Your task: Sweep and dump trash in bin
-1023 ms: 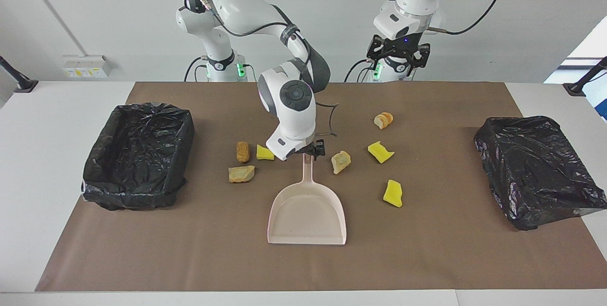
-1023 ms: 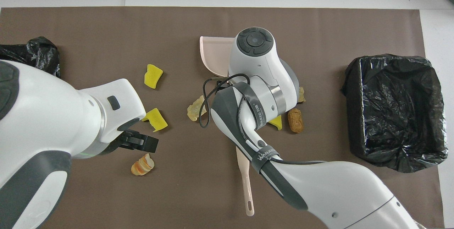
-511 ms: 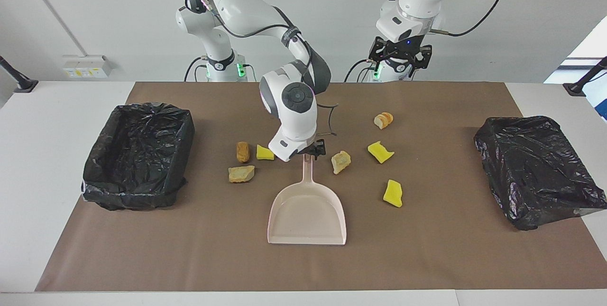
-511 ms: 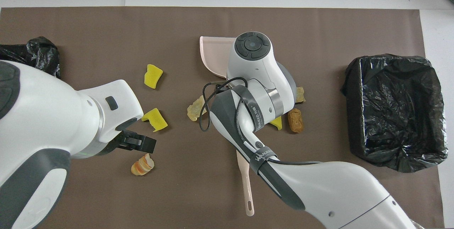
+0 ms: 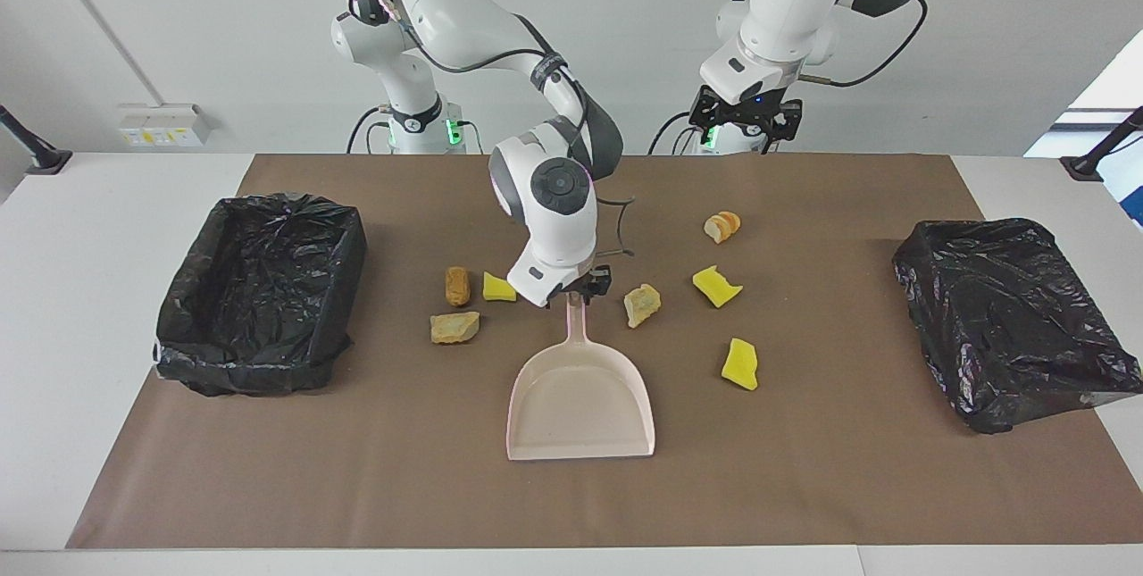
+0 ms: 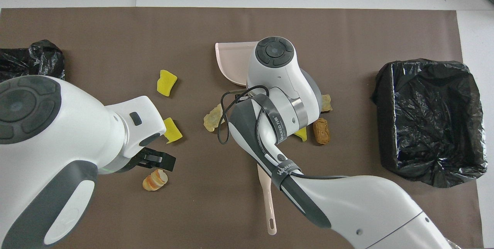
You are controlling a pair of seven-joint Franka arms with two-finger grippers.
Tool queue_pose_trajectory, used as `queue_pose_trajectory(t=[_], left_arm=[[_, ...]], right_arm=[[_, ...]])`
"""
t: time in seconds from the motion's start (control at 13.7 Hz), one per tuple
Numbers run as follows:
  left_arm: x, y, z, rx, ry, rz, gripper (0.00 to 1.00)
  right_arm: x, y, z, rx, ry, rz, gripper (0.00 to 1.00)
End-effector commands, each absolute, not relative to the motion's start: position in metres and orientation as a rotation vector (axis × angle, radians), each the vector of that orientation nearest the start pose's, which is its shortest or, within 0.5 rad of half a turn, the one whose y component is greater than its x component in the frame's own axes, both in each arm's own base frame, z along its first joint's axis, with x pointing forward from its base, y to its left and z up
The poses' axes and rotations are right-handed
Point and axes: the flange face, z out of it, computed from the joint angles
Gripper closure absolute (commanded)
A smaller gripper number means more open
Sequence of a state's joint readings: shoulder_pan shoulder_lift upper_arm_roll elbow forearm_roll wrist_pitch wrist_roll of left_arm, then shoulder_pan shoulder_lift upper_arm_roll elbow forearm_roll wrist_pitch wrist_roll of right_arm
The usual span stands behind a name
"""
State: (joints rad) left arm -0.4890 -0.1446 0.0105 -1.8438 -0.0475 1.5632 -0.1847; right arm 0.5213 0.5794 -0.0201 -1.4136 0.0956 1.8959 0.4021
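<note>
Brown mat (image 5: pixel 804 487) on white table (image 5: pixel 89 201). Right gripper (image 5: pixel 585 288) is closing on dustpan (image 5: pixel 580 402) handle. Pan's long axis runs away from robots, mouth farthest. Trash (image 5: pixel 643 304) scattered on mat on both sides of handle, none in pan. Left gripper (image 5: pixel 748 116) open, empty, waits over mat edge by robots.

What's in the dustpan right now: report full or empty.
Empty. In the facing view the dustpan has a bare tray, and the trash chunks lie scattered on the brown mat around it.
</note>
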Motion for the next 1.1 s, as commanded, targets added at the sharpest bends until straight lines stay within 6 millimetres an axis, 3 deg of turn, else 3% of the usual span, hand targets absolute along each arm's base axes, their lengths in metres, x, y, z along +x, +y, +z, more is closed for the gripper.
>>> queue_pose_trajectory(t=[0.0,0.29,0.37,0.51,0.66,1.02], left_arm=[[0.423,-0.25,0.555,-3.14,0.391,0.176,0.0],[0.405,-0.286,0.529,-3.189,0.246,0.127,0.0],[0.396,-0.298,0.522,-3.19,0.256,0.127,0.0],[0.378,-0.323,0.505,-3.198,0.236,0.104,0.0],[0.354,-0.351,0.487,-3.205,0.237,0.083,0.0],[0.303,-0.443,0.415,-3.215,0.114,0.06,0.0]], right_arm=[[0.612,0.341,0.358,-3.083,-0.135,0.178,1.0],[0.621,0.32,0.367,-3.088,-0.137,0.235,1.0],[0.627,0.311,0.374,-3.071,-0.24,0.209,1.0],[0.627,0.299,0.402,-3.035,-0.467,0.147,1.0],[0.631,0.281,0.425,-3.034,-0.482,0.102,1.0],[0.639,0.194,0.472,-3.005,-0.86,0.093,1.0]])
